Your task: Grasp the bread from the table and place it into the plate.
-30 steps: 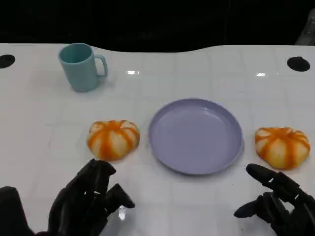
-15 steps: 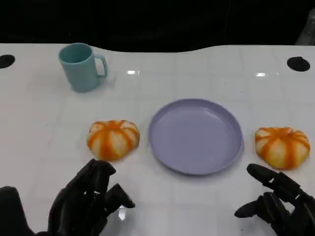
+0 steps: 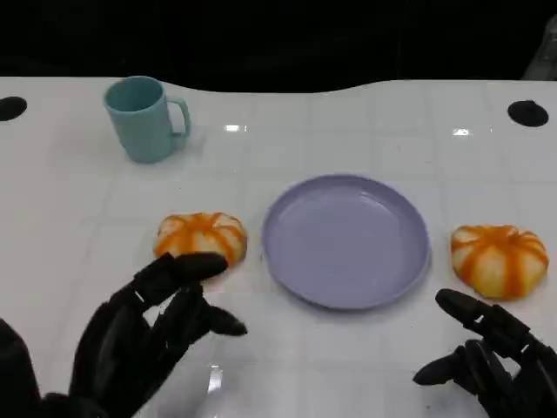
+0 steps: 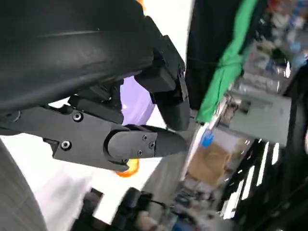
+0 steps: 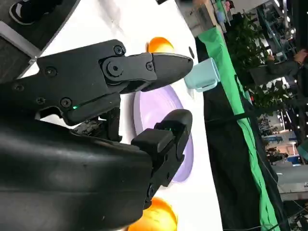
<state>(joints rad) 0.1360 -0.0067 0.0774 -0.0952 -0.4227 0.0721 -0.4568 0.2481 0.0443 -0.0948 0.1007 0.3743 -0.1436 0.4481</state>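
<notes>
Your left hand sits at the near left of the bench, fingers spread and holding nothing. The topmost fingertip overlaps the near edge of the left bread in the head view; you can't tell if it's touching or just above. Left wrist view shows the same hand with fingers apart, nothing between them, and a patch of the purple plate behind them, plus a sliver of orange bread under the lower finger.

Your right hand is at the near right, fingers apart, empty, one finger pointing toward the plate but apart from it. Right wrist view: hand wide, nothing in it, with the plate past the fingers, one bread beyond the upper finger, the other bread at the frame edge, and the cup further off.

Both breads are round, orange-and-white striped, lying on the bench, neither in the plate. Left bread is just beside the plate's left rim, small gap. Right bread is near the plate's right rim, also apart. Plate is lavender, centre of the bench, nothing in it.

Teal mug stands upright at the far left, handle to the right, well apart from the plate and breads. Black round holes sit at the far left edge and far right of the bench.
</notes>
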